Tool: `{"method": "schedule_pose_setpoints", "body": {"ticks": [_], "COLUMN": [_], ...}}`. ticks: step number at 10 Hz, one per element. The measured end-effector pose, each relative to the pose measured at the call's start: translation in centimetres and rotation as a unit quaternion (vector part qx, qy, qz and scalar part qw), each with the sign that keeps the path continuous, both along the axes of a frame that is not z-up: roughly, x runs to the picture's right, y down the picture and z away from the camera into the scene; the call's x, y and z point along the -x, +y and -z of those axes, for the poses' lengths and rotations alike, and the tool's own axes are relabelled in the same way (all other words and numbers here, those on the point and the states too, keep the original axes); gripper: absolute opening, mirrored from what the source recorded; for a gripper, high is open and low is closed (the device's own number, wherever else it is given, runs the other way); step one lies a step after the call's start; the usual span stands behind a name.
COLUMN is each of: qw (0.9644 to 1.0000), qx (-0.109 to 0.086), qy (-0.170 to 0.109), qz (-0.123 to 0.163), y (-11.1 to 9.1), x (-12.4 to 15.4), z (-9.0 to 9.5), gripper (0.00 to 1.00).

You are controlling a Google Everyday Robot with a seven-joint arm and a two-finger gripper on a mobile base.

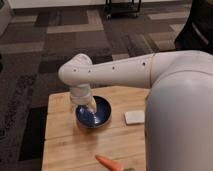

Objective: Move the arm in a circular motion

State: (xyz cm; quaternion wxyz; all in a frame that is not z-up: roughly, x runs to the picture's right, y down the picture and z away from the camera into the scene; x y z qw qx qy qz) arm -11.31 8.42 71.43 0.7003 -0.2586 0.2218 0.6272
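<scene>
Plainly, our arm [115, 72] reached in from the right of the camera view across the counter [62, 142]. Its elbow bent downward, so the tool [91, 105] hung over the dark blue bowl [106, 114], low enough that we could not say whether it was above the rim or inside it. We could not tell how far the tool was open, nor whether it had hold of anything; only a yellowish-tan tip showed beneath the wrist.

To trace the circle well, we judged that the tool should first be raised clear of the bowl's rim and then swept at one steady height and an even pace. The loop would need to close where it began. A modest radius seemed wise, since a low, wide sweep could knock the bowl or brush the small white pad [134, 117] lying near it on the right. The carrot [109, 162] at the near edge of the counter lay well apart from the tool.

The arm was glossy white, built of thick rounded tubes dotted with small dark marks, and its joint was bulbous. The bowl looked smooth and glazed, round and shallow. The counter was pale wood with a visible plank pattern, and the carpet [50, 50] beyond it was patterned in grey and brown blocks.
</scene>
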Motion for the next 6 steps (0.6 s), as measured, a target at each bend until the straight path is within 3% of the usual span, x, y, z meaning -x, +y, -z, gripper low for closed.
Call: {"method": "schedule_pose_setpoints", "body": {"ticks": [2,3,5,6], "qw": [0.9998,0.9994,0.9985,0.9982], "qx": [-0.010,-0.019,-0.035,-0.038], "qy": [0.000,-0.008,-0.042,-0.047], "qz": [0.018,0.027,0.007,0.002], "y": [-1.9,-3.9,-9.1,-10.1], "x": [-0.1,0.3,-1.3,-2.1], "z": [-0.6,-1.0,-2.4,-2.8], "gripper": [0.65,0.65,0.65,0.65]}}
